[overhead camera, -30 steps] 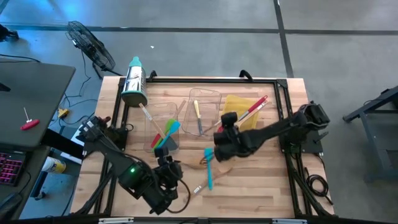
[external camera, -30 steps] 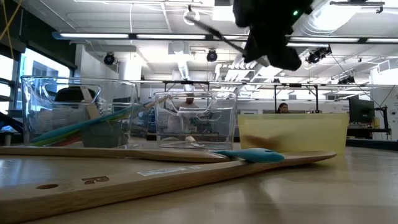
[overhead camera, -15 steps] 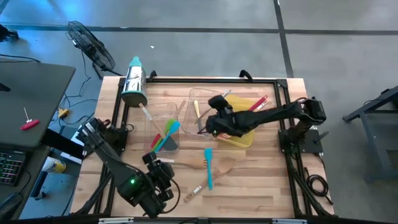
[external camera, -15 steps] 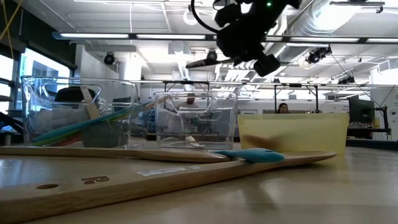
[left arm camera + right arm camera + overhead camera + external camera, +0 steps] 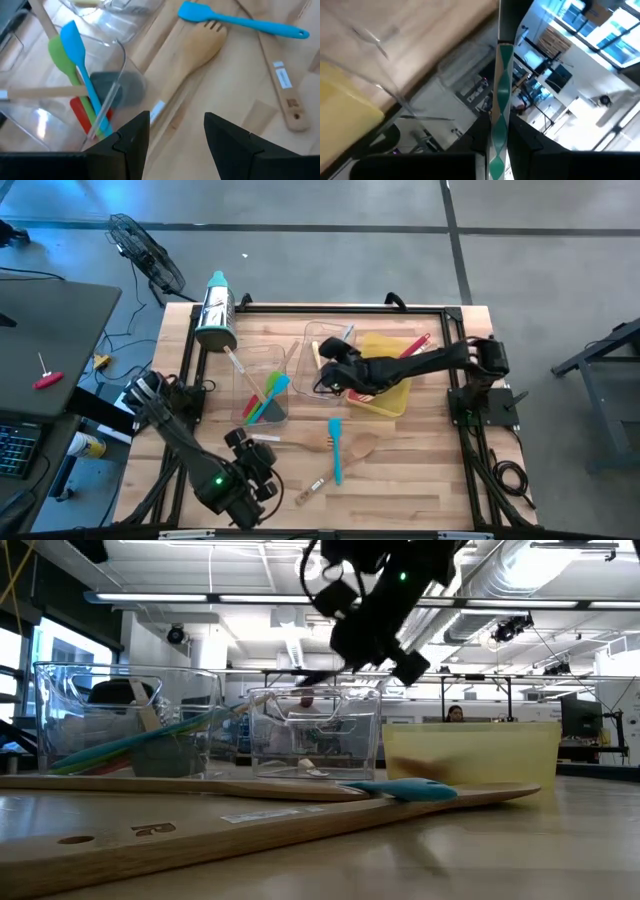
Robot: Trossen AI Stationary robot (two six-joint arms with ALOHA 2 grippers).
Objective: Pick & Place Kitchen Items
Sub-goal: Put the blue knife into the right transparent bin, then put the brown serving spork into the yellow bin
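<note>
- High view: the right gripper (image 5: 322,360) is hanging over the middle clear bin (image 5: 318,338), fingers clamped on a thin knife-like utensil (image 5: 345,334) whose tip sticks out past the bin's far rim.
- Right wrist view gets the best look at it: a slim blade or handle with a green and white pattern (image 5: 499,100), pinched tight between the two dark fingers (image 5: 481,131). Can't tell exactly which kind of knife it is.
- Just beside that bin, on the right arm's side, sits the yellow bin (image 5: 385,385) with a red utensil (image 5: 414,348) leaning out over its far corner. The right arm's forearm crosses over the yellow bin and covers the middle of it.
- The other clear bin (image 5: 262,388) is on the left side, stuffed with a teal spatula (image 5: 277,386), a green spatula (image 5: 61,56), a red one (image 5: 81,111) and a wooden handle (image 5: 240,370).
- Steel cylinder with a teal cap (image 5: 215,312) stands at the far left corner of the table (image 5: 420,480).
- Loose on the wood, near the front: a teal spatula (image 5: 335,450), a wooden fork (image 5: 200,47) and a long wooden spoon (image 5: 280,82), all close together.
- The left gripper (image 5: 262,465) waits low at the near left; in the left wrist view its fingers (image 5: 132,137) stand apart with nothing between them.
</note>
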